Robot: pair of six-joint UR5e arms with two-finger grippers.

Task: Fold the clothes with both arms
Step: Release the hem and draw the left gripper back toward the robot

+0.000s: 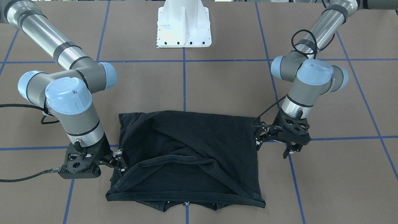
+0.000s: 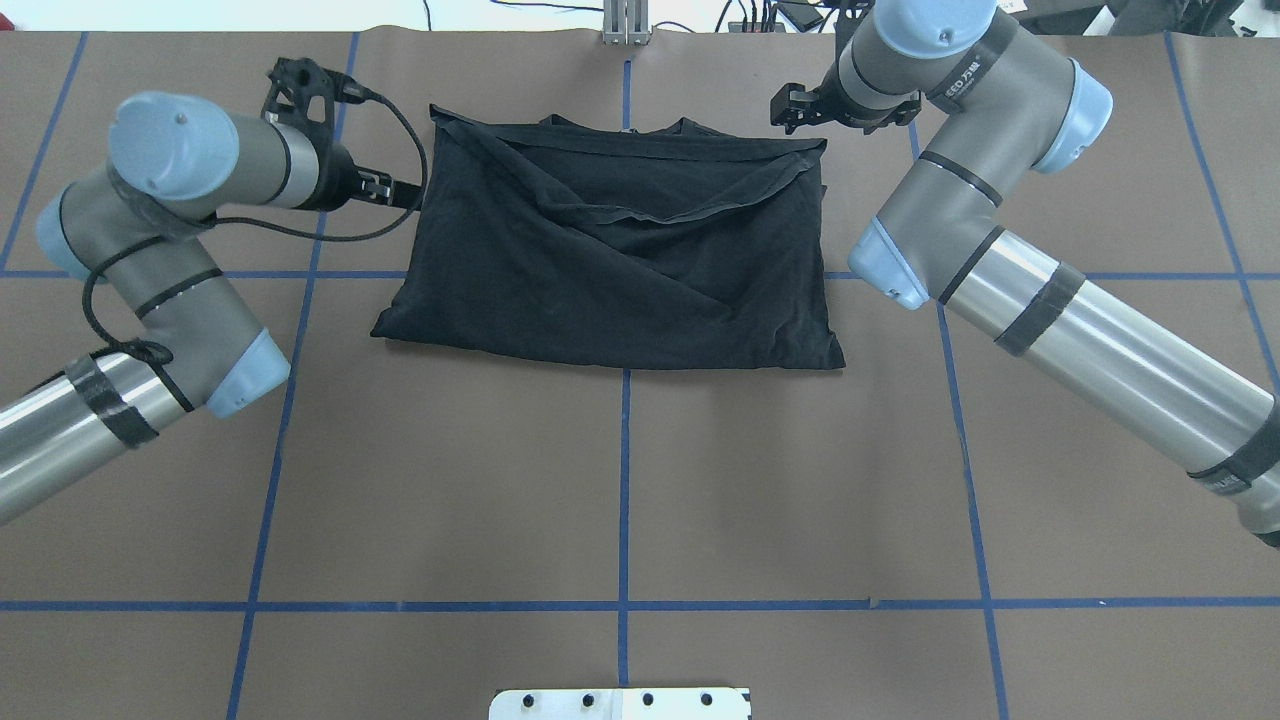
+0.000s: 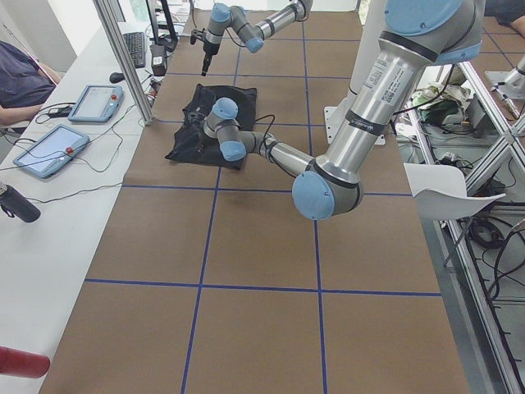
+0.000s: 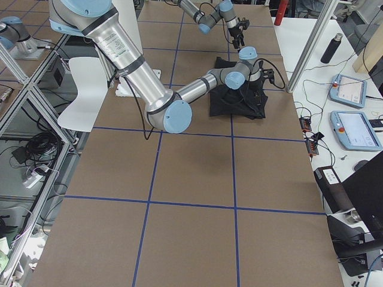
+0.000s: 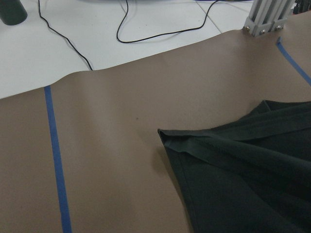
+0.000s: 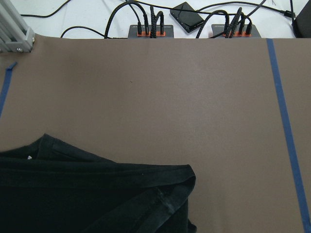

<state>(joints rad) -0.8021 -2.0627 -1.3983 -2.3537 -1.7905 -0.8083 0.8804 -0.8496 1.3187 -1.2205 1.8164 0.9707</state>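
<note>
Lying flat on the table, out at the far side from the white pedestal base, the T-shirt shows only plain black. It's doubled into a wide rectangle, long axis running side to side, with loose creases slanting across the top layer.

And look at the setup: one arm at each short end. The left gripper sits just beside the shirt's left edge, jaws spread apart with nothing between them. The right gripper is at the opposite edge, toward the far corner, likewise parted and empty — whether a tip brushes the hem, can't call it.

Both wrist views look down on a far corner of cloth lying free on the table. So the cloth lies inward from each gripper, each arm nearest its own end. My read: the next grab wants the left gripper alone closing on the left corner nearer the base.
</note>
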